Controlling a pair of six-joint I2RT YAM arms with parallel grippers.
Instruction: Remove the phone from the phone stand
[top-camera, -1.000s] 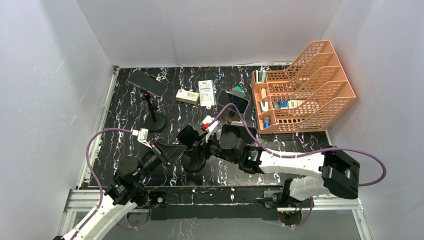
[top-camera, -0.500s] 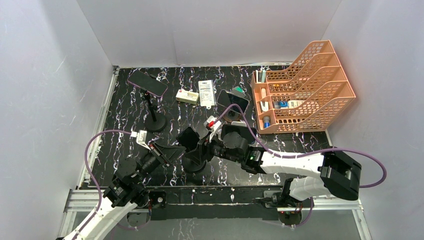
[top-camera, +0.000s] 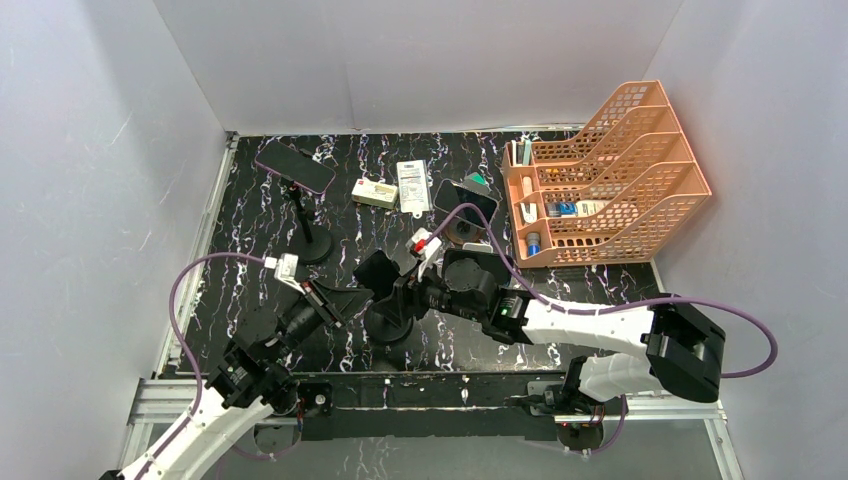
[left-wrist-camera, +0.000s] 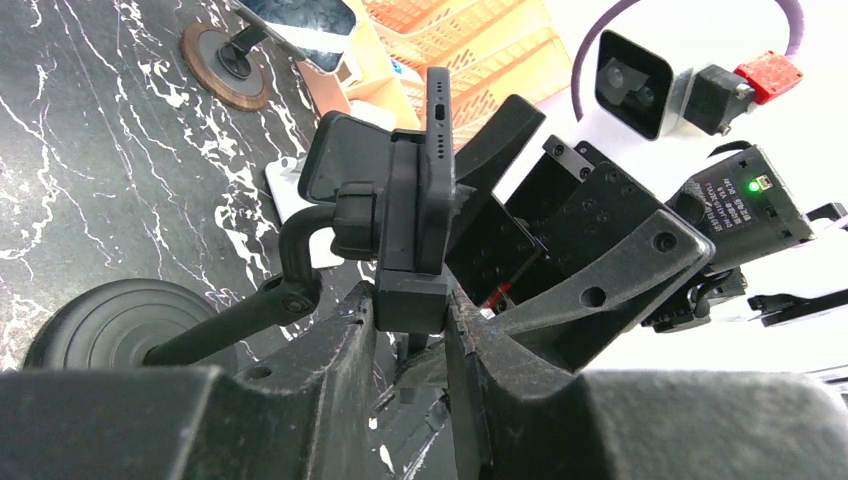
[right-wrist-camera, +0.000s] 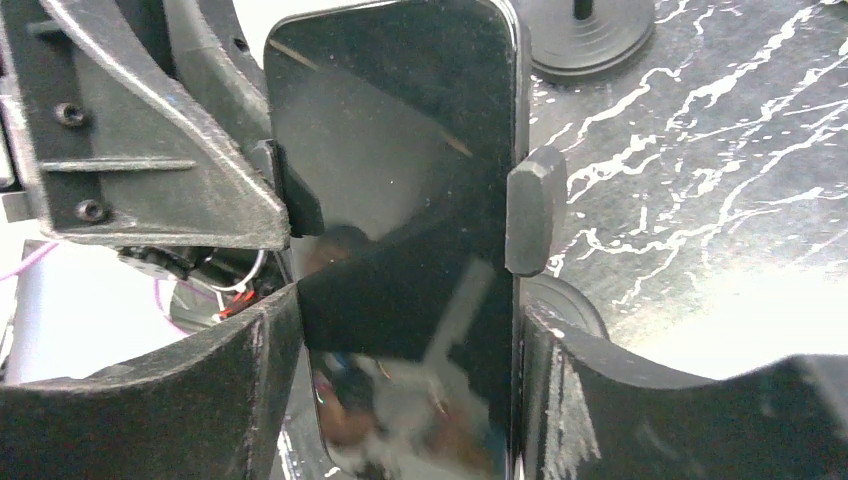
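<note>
A black phone (right-wrist-camera: 395, 200) sits upright in a black phone stand (left-wrist-camera: 360, 190), held by side clamps (right-wrist-camera: 535, 210). In the top view the phone (top-camera: 378, 272) is at the table's near middle, above the stand's round base (top-camera: 390, 325). My left gripper (left-wrist-camera: 410, 310) is shut on the block at the bottom of the stand's cradle. It reaches in from the left (top-camera: 335, 300). My right gripper (right-wrist-camera: 410, 320) straddles the phone's lower half. One finger stands close beside each long edge, and a thin gap shows on the right side. In the top view the right gripper (top-camera: 412, 290) comes from the right.
A second stand (top-camera: 312, 245) with a phone (top-camera: 295, 165) is at the back left. A third stand with a phone (top-camera: 465, 200) is near the orange file rack (top-camera: 610, 170). Two white boxes (top-camera: 375, 192) (top-camera: 412, 185) lie at the back.
My right gripper has narrowed its jaws round the phone and edged slightly right. The left gripper and the stand have stayed put.
</note>
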